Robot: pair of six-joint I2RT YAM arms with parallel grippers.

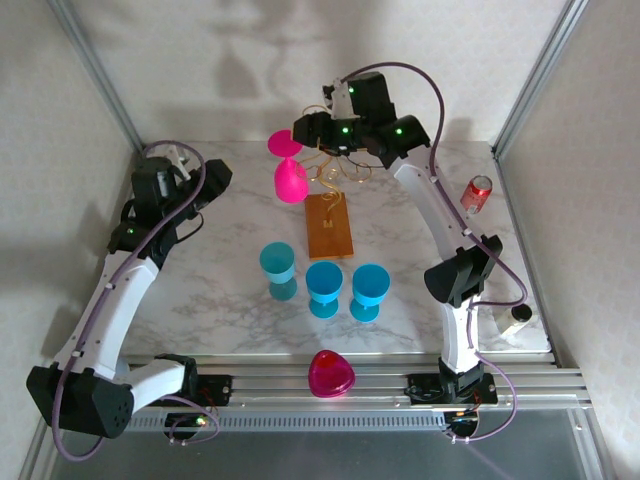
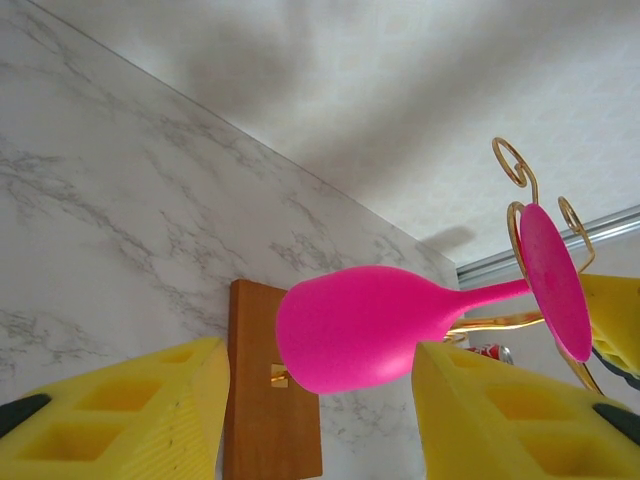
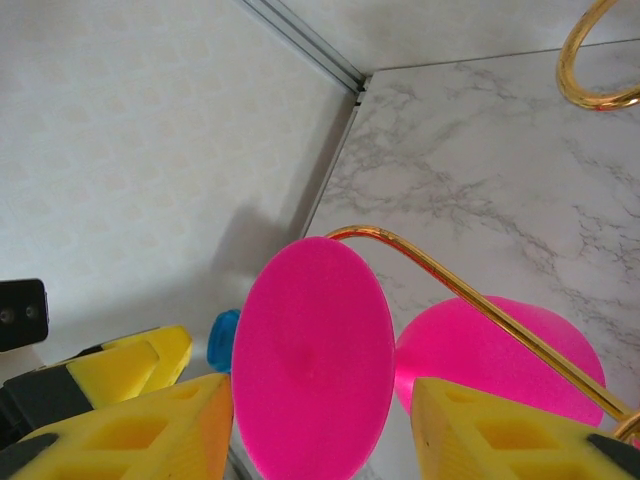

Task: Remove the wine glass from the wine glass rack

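blue cups [image 1: 324, 285] stood nearby; wine glass rack [image 3: 470, 297] wire crossed before my spread right fingers [image 3: 130, 430], wine glass [image 3: 312, 355] foot between them; left fingers [image 2: 120, 410] spread, well apart.

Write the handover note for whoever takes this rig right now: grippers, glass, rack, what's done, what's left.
Left gripper: open, empty, off to the left side, pointed at the glass from a distance.
Right gripper: open, fingers either side of the glass's foot, not clamped as far as the view shows.
Wine glass: pink, hanging by its foot from the gold wire arm of the wine glass rack.
Done: right arm is in place at the foot.
Left: close on the foot, slide the glass off the wire arm, carry it clear of the rack.
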